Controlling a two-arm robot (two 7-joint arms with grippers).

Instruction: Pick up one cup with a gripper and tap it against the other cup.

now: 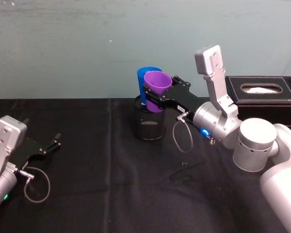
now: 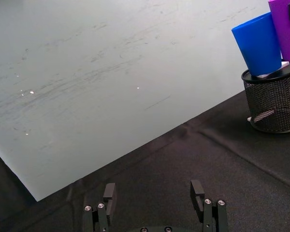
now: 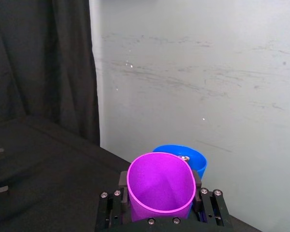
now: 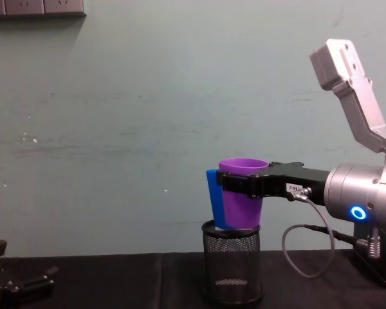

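Note:
My right gripper (image 1: pixel 161 98) is shut on the purple cup (image 1: pixel 157 88), holding it in the air just above the black mesh pen holder (image 1: pixel 149 125). The blue cup (image 1: pixel 143 78) stands on top of that holder, leaning slightly, right behind the purple one. In the chest view the purple cup (image 4: pixel 242 196) overlaps the blue cup (image 4: pixel 213 199) and they look to be touching. The right wrist view shows the purple cup's (image 3: pixel 160 186) open mouth between the jaws, with the blue cup's (image 3: pixel 192 158) rim just beyond. My left gripper (image 2: pixel 154 194) rests open and empty at the near left of the table.
A black tissue box (image 1: pixel 262 93) sits at the back right, behind my right arm. A black cloth (image 1: pixel 102 194) covers the table and a pale green wall stands close behind the cups. A small dark object (image 1: pixel 185 166) lies on the cloth in front of the holder.

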